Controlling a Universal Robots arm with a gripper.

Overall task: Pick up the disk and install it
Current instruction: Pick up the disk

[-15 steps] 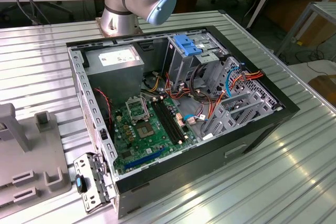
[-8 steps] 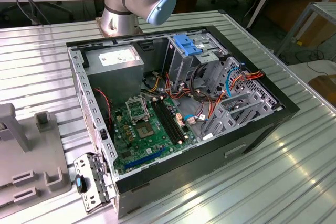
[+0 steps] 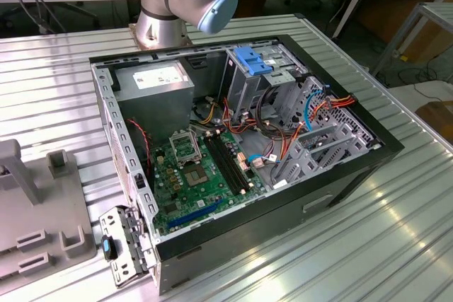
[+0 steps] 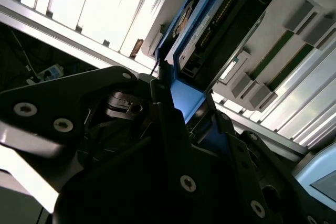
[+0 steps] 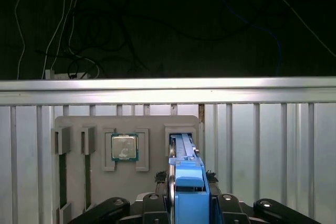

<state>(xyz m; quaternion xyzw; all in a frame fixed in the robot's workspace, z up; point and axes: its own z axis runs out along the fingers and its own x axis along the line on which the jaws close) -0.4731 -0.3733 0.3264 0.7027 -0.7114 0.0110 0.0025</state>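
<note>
Blue carrier rail of the disk (image 5: 182, 148) sits inside the gripper (image 5: 187, 181), whose jaws look closed snug on both its sides. Disk stands on edge in a slot of the grey holder tray (image 5: 79, 124), likely so the rail faces the approach. Processor chip (image 5: 124, 147) lies in a neighbouring pocket. Computer case (image 3: 283, 211) lies open on the ribbed metal table (image 3: 396, 245), bays reachable from above.

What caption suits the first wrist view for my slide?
Gripper clamps the disk, upright in a grey holder beside a processor.
</note>
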